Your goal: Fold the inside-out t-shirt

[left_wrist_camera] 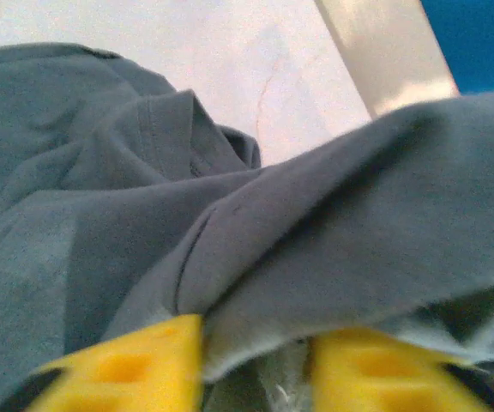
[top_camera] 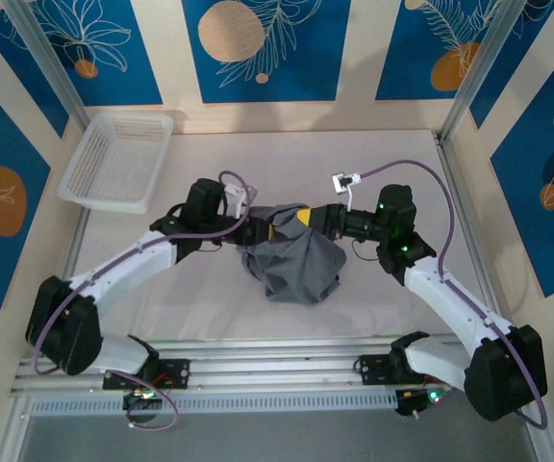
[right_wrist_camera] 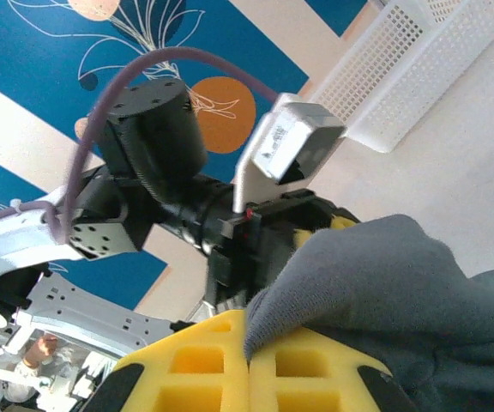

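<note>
Right gripper (right_wrist_camera: 249, 356): yellow pads pressed together at the bottom of the right wrist view, pinching a fold of the slate-grey soft cloth inside-out t-shirt (right_wrist_camera: 384, 283). Left gripper (left_wrist_camera: 256, 365): yellow fingers slightly apart at the bottom edge, t-shirt hem in the gap, gripped or just draped, cannot tell. Top view: t-shirt bunched in a heap at frame centre on the pale table (top_camera: 287, 159), both grippers meeting at its upper edge. White mesh plastic basket (top_camera: 118, 159) upper left, well apart.
</note>
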Robot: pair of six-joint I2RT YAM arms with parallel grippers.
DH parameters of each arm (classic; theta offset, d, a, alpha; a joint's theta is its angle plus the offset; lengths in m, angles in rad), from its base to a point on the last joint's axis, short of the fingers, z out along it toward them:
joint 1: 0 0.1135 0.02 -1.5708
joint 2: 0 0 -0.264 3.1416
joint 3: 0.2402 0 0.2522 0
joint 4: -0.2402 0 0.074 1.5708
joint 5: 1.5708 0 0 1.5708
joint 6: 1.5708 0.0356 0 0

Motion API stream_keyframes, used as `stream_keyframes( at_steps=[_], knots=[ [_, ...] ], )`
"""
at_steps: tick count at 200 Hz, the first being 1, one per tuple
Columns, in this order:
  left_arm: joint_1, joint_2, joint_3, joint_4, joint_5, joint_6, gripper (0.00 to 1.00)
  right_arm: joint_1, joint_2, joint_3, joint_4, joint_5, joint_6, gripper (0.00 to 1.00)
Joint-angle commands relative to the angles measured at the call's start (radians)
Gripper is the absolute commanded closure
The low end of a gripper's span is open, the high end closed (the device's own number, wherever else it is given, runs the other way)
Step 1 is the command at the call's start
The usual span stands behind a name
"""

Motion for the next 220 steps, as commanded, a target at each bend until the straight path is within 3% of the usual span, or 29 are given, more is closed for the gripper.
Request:
stream_keyframes(
  at_steps=[1, 32, 56, 69, 77, 90, 104, 124, 141, 167, 205, 213, 220],
  knots=[
    [-0.009, -0.008, 0.035, 0.081, 0.045, -0.031, 1.0, -0.023, -0.013, -0.003, -0.072, 0.052, 0.019, 1.0],
    [0.019, -0.099, 0.061, -0.001, 0.013, 0.025, 1.0, -0.219, 0.001, -0.176, -0.095, 0.188, 0.107, 0.98],
    [0.031, -0.158, 0.066, -0.063, 0.013, 0.1, 1.0, -0.338, 0.084, -0.286, -0.048, 0.098, 0.144, 1.0],
    [0.031, -0.167, 0.059, -0.076, 0.056, 0.137, 1.0, -0.343, 0.087, -0.263, -0.093, 0.027, 0.122, 0.92],
    [0.03, -0.163, 0.049, -0.076, 0.08, 0.151, 1.0, -0.338, 0.066, -0.235, -0.143, 0.016, 0.101, 0.82],
    [0.027, -0.151, 0.035, -0.069, 0.113, 0.161, 1.0, -0.316, 0.002, -0.2, -0.197, 0.04, 0.042, 0.6],
    [0.013, -0.137, 0.032, -0.063, 0.145, 0.177, 1.0, -0.242, -0.089, -0.181, -0.213, 0.142, -0.089, 0.51],
    [-0.02, -0.131, 0.044, -0.071, 0.152, 0.224, 1.0, -0.046, -0.19, -0.186, -0.194, 0.373, -0.477, 0.39],
    [-0.043, -0.129, 0.059, -0.09, 0.151, 0.266, 1.0, 0.084, -0.186, -0.171, -0.189, 0.518, -0.773, 0.27],
    [-0.06, -0.116, 0.08, -0.12, 0.153, 0.301, 1.0, 0.116, -0.056, -0.063, -0.259, 0.43, -0.963, 0.27],
    [-0.07, -0.119, 0.086, -0.14, 0.126, 0.318, 1.0, 0.119, 0.12, 0.03, -0.287, 0.281, -1.009, 0.33],
    [-0.07, -0.124, 0.083, -0.14, 0.123, 0.32, 1.0, 0.119, 0.151, 0.047, -0.316, 0.248, -1.021, 0.38],
    [-0.07, -0.131, 0.079, -0.138, 0.119, 0.324, 1.0, 0.121, 0.172, 0.063, -0.331, 0.245, -1.005, 0.51]
  ],
)
